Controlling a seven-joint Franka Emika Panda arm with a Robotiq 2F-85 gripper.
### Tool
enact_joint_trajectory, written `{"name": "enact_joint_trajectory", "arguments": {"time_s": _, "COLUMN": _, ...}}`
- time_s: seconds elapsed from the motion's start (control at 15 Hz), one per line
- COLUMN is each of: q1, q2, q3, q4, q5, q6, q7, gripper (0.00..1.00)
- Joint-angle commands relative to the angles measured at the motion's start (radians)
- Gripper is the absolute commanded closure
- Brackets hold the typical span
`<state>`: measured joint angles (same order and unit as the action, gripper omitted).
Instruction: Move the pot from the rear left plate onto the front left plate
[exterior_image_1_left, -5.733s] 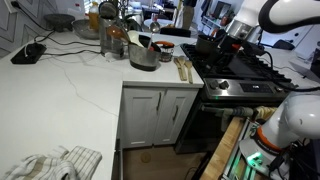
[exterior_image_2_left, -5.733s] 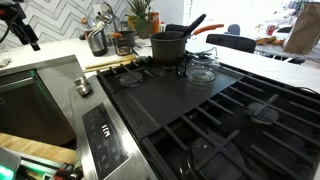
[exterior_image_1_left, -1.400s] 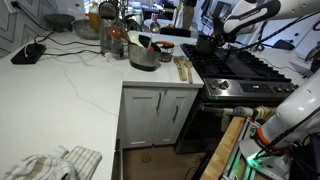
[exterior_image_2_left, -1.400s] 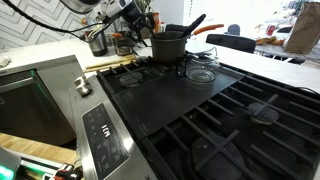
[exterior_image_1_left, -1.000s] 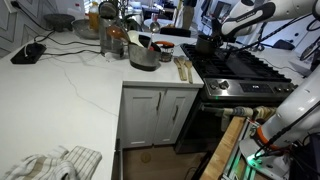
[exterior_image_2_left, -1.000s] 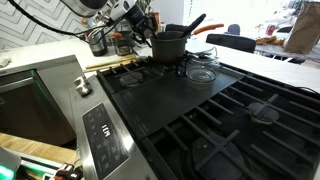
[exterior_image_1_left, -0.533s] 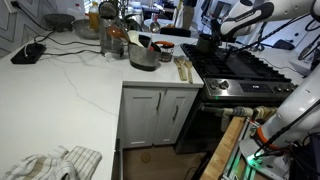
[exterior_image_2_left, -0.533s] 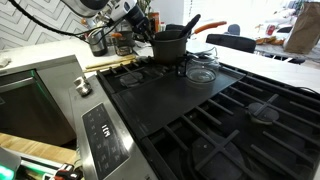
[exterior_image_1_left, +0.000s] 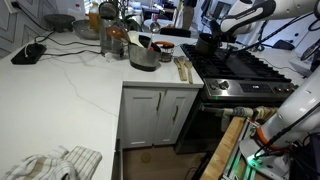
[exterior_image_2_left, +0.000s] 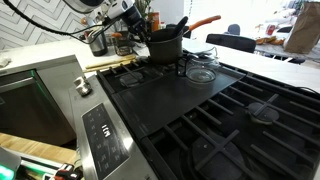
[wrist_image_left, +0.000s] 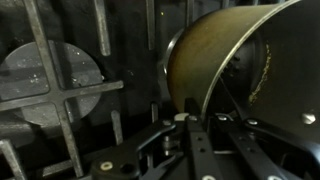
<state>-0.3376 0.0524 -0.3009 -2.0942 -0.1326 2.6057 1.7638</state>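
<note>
— Where is the pot (exterior_image_2_left: 166, 48)?
— Upper centre in an exterior view, at the far end of the range (exterior_image_2_left: 160, 105).
— And the gripper (wrist_image_left: 186, 122)?
— Bottom centre of the wrist view, its 2 fingers pinched onto the pot's rim.

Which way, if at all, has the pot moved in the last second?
Yes. The pot has tipped and edged left, away from the glass lid beside it.

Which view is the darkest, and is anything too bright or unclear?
Wrist view is darkest, dim and grainy, with the small dark round pot close and slightly soft. In an exterior view the white countertop is bright, and the pot looks tiny.
</note>
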Motion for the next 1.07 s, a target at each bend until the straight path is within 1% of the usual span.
{"name": "enact_joint_trajectory", "arguments": {"time_s": 0.0, "q1": 0.018, "q2": -0.053, "q3": -0.01, "q4": -0.025, "q5": 0.008, "q6": -0.091, "q7": -0.025, "gripper": 0.99}}
{"name": "enact_joint_trajectory", "arguments": {"time_s": 0.2, "q1": 0.018, "q2": -0.081, "q3": -0.009, "q4": -0.031, "q5": -0.002, "q6": -0.157, "q7": -0.021, "gripper": 0.99}}
{"name": "enact_joint_trajectory", "arguments": {"time_s": 0.47, "q1": 0.013, "q2": -0.102, "q3": -0.009, "q4": -0.035, "q5": 0.0, "q6": -0.187, "q7": -0.024, "gripper": 0.99}}
{"name": "enact_joint_trajectory", "arguments": {"time_s": 1.0, "q1": 0.01, "q2": -0.148, "q3": -0.002, "q4": -0.037, "q5": 0.003, "q6": -0.31, "q7": -0.069, "gripper": 0.99}}
